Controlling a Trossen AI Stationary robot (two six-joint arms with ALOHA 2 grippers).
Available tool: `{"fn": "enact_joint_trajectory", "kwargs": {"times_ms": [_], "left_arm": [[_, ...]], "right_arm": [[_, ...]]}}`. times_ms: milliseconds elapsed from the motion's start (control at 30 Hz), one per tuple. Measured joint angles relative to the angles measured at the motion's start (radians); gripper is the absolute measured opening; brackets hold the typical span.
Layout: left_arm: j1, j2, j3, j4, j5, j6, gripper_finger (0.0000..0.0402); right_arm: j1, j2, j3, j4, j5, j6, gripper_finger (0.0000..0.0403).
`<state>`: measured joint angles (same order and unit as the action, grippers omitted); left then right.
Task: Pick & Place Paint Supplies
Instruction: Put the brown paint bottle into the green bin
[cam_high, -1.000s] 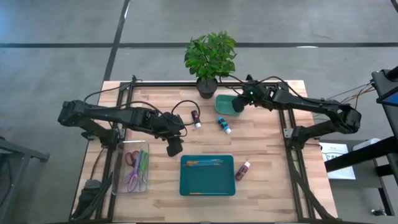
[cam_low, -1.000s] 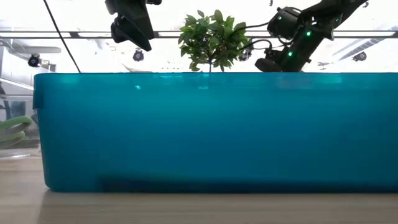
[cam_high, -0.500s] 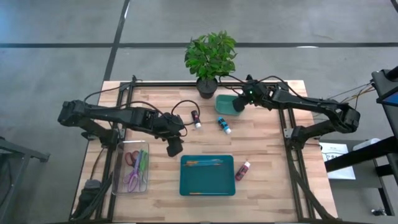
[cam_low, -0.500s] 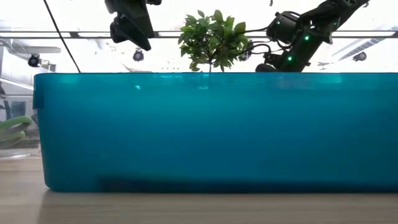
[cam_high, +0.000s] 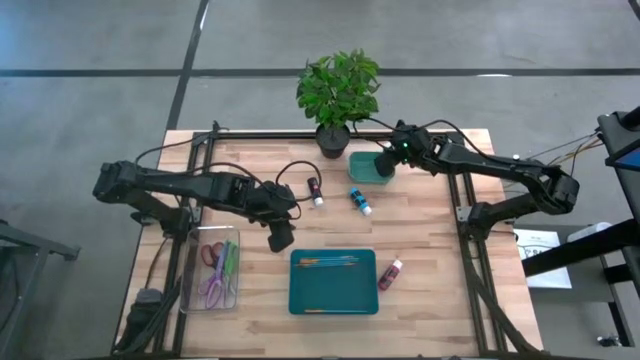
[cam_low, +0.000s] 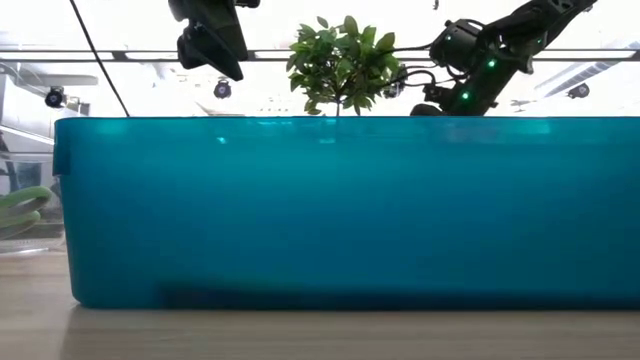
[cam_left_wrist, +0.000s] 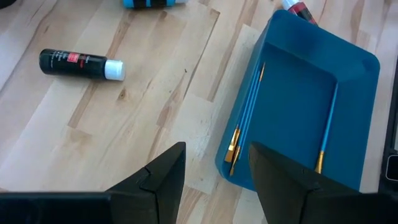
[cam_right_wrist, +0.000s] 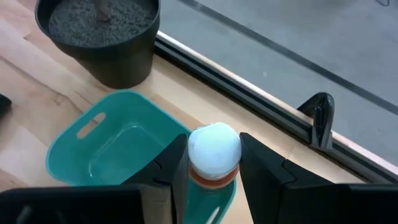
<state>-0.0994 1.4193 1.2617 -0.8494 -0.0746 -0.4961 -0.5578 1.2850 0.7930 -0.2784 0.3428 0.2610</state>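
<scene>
Wooden table (cam_high: 430, 240): potted plant (cam_high: 338, 92) beside small teal bin (cam_high: 364, 168), possibly touching.

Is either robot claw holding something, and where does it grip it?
The right gripper holds a paint bottle just below its white cap, above the small teal bin. The left gripper holds nothing.

My fingers (cam_right_wrist: 177, 168) clamp a white-capped bottle (cam_right_wrist: 214, 152) with an orange band, right above a small teal bin (cam_right_wrist: 106, 149). A dark pot (cam_right_wrist: 99, 40) of gravelly soil stands near the bin, by the worktop (cam_right_wrist: 37, 106) edge rail.
</scene>
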Motion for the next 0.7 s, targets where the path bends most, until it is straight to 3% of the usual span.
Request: {"fn": "enact_joint_trajectory", "kwargs": {"times_ms": [700], "left_arm": [[0.000,0.000,0.000,0.000,0.008,-0.004,0.0183]], "right_arm": [[-0.006,0.005,-0.003,0.014,-0.029,0.025,0.0107]]}}
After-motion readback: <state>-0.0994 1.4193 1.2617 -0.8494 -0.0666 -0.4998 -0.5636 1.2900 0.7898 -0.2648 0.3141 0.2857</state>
